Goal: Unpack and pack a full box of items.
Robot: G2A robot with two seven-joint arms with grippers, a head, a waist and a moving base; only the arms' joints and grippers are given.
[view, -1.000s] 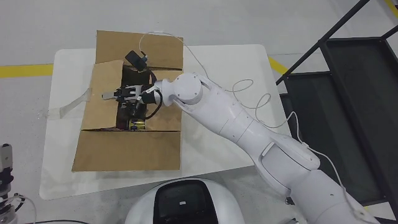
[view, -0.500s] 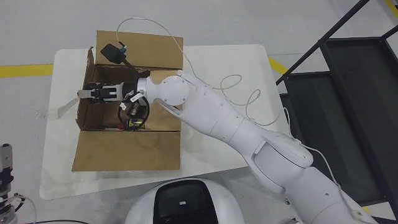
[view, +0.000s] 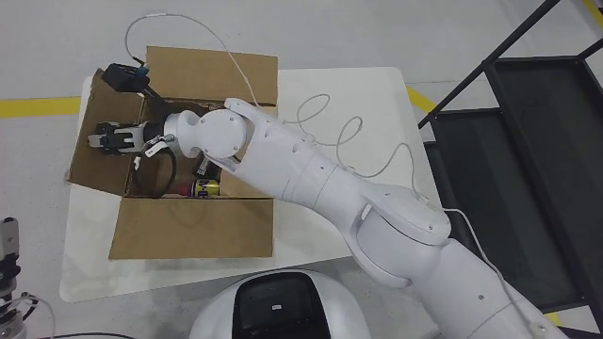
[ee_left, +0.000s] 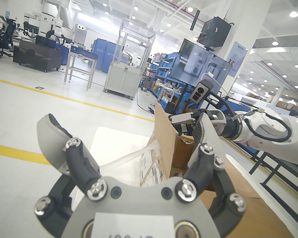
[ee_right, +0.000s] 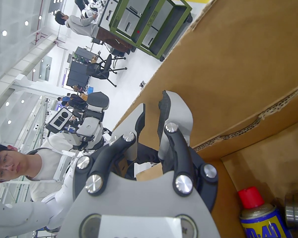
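The cardboard box (view: 188,228) stands open on the white table (view: 330,104). My right gripper (view: 102,138) is stretched across the box to its left flap (view: 94,155), which leans outward. In the right wrist view the right gripper (ee_right: 152,105) is all but shut, nothing between its fingers, with the flap's inner face (ee_right: 226,63) just beyond them. Inside the box lie a blue spray can with a red cap (ee_right: 257,218) and a metal cylinder (ee_right: 296,209); the can (view: 205,188) also shows from above. My left gripper (ee_left: 129,134) hangs open off the table's left side, facing the box (ee_left: 164,134).
A strip of clear tape (ee_left: 129,154) hangs from the left flap's outer side. The far flap (view: 212,73) and near flap lie spread flat. A black metal stair frame (view: 528,151) stands right of the table.
My right gripper swept left across the box, and the left flap swung with it from lying over the opening to leaning outward. More of the box's inside is now uncovered.
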